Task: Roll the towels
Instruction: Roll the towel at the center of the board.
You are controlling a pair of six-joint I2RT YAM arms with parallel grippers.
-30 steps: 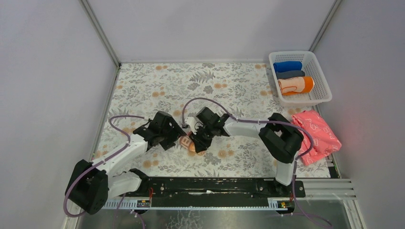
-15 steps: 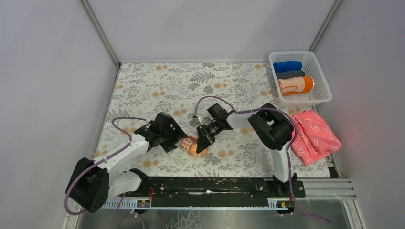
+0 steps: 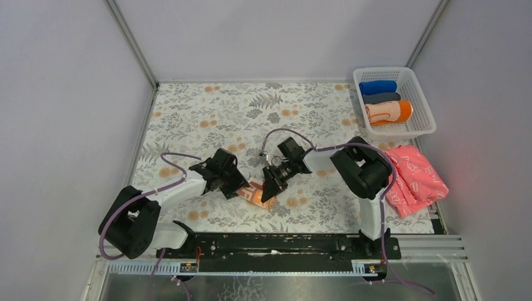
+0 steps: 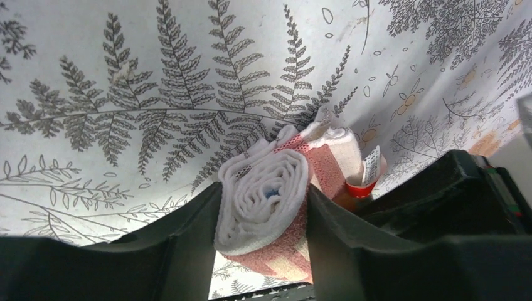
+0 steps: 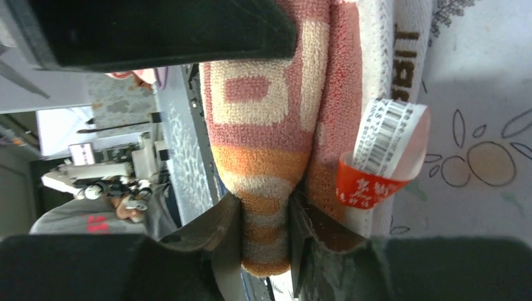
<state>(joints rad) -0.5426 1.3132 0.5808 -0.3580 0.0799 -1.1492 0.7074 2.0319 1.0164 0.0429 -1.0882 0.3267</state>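
Note:
The pale peach towel (image 3: 257, 195) lies rolled on the flowered table, between both grippers. My left gripper (image 3: 240, 188) is at its left end. In the left wrist view the roll's white spiral end (image 4: 266, 182) sits between the jaws of my left gripper (image 4: 260, 216), and both fingers press its sides. My right gripper (image 3: 270, 187) is on the roll's right side. My right gripper (image 5: 265, 216) pinches an orange-striped fold of the towel (image 5: 270, 113), next to its barcode label (image 5: 383, 157). The orange-bordered towel (image 3: 389, 111) lies rolled in the basket.
A white basket (image 3: 424, 128) at the back right also holds a blue roll (image 3: 378, 87) and a dark grey roll (image 3: 381, 98). A crumpled pink cloth (image 3: 414, 177) lies at the right edge by the right arm. White walls stand on three sides.
My left arm has reached right to the roll and its jaws have narrowed onto the roll's end. The right gripper has turned at the wrist and kept its hold.

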